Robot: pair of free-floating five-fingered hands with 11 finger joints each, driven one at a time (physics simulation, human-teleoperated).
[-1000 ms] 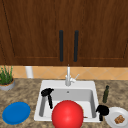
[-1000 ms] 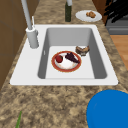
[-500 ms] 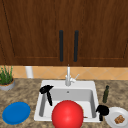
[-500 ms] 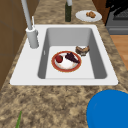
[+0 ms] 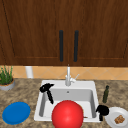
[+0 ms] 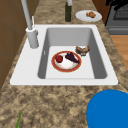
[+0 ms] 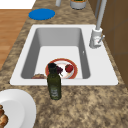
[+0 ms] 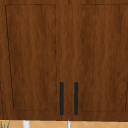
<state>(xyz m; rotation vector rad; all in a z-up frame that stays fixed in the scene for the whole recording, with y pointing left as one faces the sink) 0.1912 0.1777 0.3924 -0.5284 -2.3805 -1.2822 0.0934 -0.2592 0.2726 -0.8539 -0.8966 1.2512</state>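
In the front view my left hand [image 5: 46,88] hovers over the left rim of the white sink [image 5: 40,110], its fingers spread, one pointing right and the other slanting down and right toward the basin. My right hand [image 5: 102,110] hangs at the sink's front right corner, beside a white plate of browned food [image 5: 111,119]. A large red ball [image 5: 67,115] fills the front of the basin in that view. Inside the sink lies a red-rimmed plate [image 6: 65,66] with a red fruit [image 6: 59,59] and a dark purple item [image 6: 72,57]. A small brown item [image 6: 82,50] lies next to it.
The faucet [image 5: 68,77] stands at the back of the sink. A dark green bottle [image 5: 106,94] stands on the counter to the right. A blue plate [image 5: 16,112] and a potted plant [image 5: 6,78] are on the left. Closed wooden cabinet doors with black handles [image 8: 61,98] hang above.
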